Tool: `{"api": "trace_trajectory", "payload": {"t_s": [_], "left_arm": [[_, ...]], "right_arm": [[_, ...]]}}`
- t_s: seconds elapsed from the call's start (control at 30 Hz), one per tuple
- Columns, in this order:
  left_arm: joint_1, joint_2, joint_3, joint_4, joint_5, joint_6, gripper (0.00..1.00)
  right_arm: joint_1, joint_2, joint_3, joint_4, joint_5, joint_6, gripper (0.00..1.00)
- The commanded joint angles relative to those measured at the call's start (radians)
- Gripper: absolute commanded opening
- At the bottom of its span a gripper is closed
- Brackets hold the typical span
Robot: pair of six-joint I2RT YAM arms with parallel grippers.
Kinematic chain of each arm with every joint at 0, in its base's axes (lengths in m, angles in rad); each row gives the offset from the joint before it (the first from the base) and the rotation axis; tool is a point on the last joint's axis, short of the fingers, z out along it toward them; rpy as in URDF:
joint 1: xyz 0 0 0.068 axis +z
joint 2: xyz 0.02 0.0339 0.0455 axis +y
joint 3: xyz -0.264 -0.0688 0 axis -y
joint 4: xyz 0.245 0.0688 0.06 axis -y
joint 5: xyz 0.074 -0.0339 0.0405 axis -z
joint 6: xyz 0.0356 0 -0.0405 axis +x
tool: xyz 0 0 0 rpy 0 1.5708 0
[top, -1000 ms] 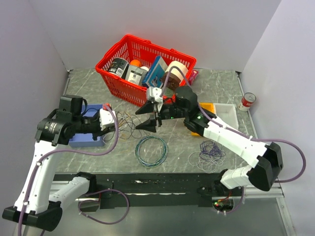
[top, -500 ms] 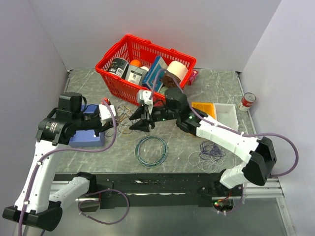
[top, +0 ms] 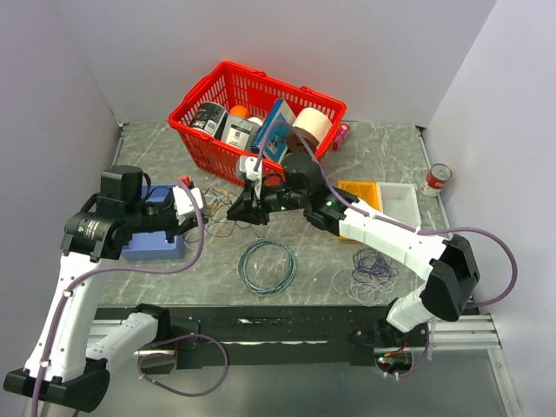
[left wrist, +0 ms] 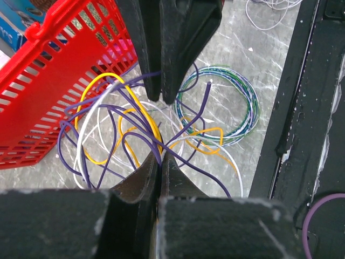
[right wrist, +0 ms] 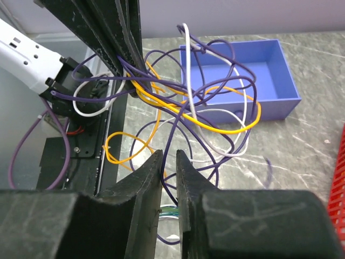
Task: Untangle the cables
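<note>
A scribbly tangle of thin purple, white and yellow cables (top: pixel 221 224) hung left of centre above the grey marbled table (top: pixel 200 280), just near of the red plastic basket (top: pixel 217 158). The left gripper (left wrist: pixel 160 167) was clamped on purple strands, likely anchoring that side. The right gripper (right wrist: pixel 168 159) faced it, fingers almost together around other strands. Whether they pinched them could not be told. Opposed holds would let the arms draw the knot apart.

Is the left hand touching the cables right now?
Touching. The left wrist view shows the left hand shut, with purple and yellow cables pinched in its grip.
</note>
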Motion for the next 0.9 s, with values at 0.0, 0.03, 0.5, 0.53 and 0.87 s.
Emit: {"api": "trace_trajectory", "payload": {"t_s": [0.0,0.03,0.5,0.53,0.87], "left_arm": [[-0.003,-0.020,-0.024,0.001,-0.006,0.030,0.01],[-0.003,-0.020,-0.027,0.001,-0.010,0.033,0.01],[-0.003,-0.029,-0.090,0.030,-0.085,0.020,0.01],[-0.003,-0.034,-0.108,0.040,-0.140,0.013,0.01],[-0.003,0.009,-0.350,0.238,-0.429,0.048,0.09]], "right_arm": [[0.001,-0.076,-0.001,0.001,0.024,-0.023,0.23],[0.001,-0.084,-0.005,0.001,0.030,-0.029,0.23],[-0.034,-0.119,0.008,-0.065,0.084,-0.012,0.00],[-0.048,-0.130,0.008,-0.059,0.084,0.011,0.00],[-0.101,-0.185,0.054,-0.045,0.156,0.027,0.00]]}}
